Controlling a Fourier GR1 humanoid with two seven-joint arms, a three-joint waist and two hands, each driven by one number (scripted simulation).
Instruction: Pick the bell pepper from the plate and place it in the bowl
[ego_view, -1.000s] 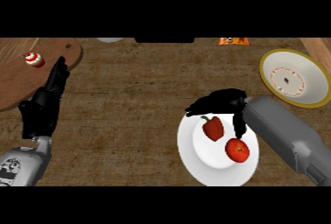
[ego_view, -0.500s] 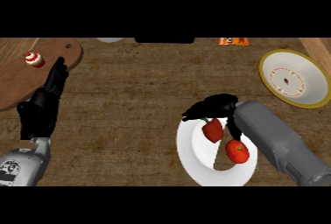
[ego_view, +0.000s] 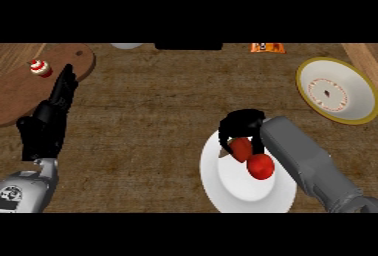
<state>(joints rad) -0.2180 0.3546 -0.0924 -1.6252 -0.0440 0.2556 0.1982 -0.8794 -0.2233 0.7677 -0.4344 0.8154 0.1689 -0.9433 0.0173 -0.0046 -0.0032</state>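
The red bell pepper (ego_view: 240, 149) lies at the far edge of the white plate (ego_view: 221, 185), just left of centre. My right hand (ego_view: 242, 125) comes in from the lower right and sits on the pepper's far side, its fingers curled down round the pepper's top and left side. A second round red fruit (ego_view: 260, 167) lies on the plate just beside the pepper, left of my forearm. The bowl (ego_view: 336, 116), white inside with a yellow rim, stands at the far right. My left hand (ego_view: 50, 120) rests open at the left, fingers up.
A wooden board (ego_view: 22, 95) with a small cupcake (ego_view: 40, 67) lies at the far left, just beyond my left hand. An orange packet (ego_view: 267, 47) and a pale dish (ego_view: 127, 46) sit at the counter's back edge. Bare wood counter lies between plate and bowl.
My right hand has slid left and down onto the bell pepper and curled its fingers round it. The forearm now covers more of the plate. The left hand has stayed still.
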